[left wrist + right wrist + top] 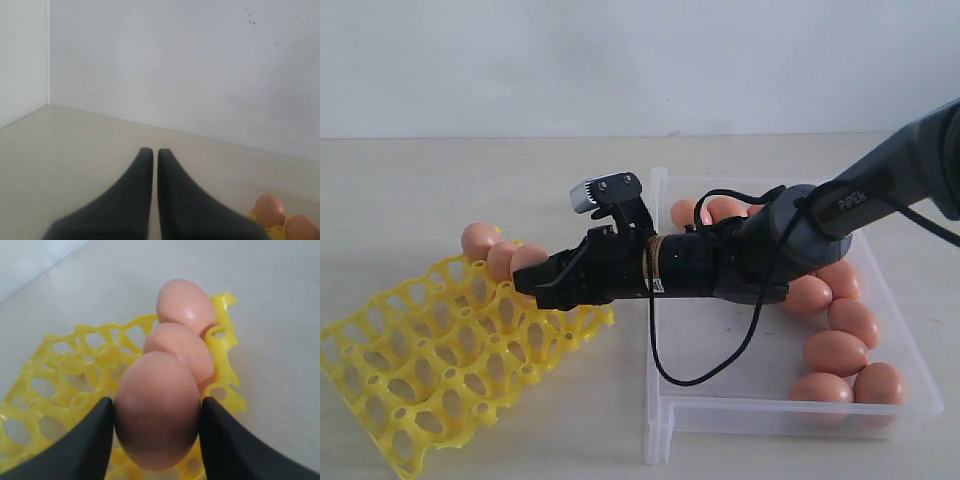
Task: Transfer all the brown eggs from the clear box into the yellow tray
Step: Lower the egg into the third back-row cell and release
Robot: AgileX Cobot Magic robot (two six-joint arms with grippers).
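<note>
Right fingers (85, 440) clasp one brown egg (157, 410) at the far edge of the yellow tray (420, 370); left fingers (130, 200) are pressed together, holding nothing. On the worktop (440, 190), the clear box (720, 390) lies just beside the tray and holds more brown eggs (835, 352) along its far and right walls. Two seated eggs (480, 240) fill the tray's edge row beside the held one.

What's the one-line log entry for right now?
right tool: holding brown egg | position: over yellow tray | tray: two eggs seated | left tool: shut
</note>
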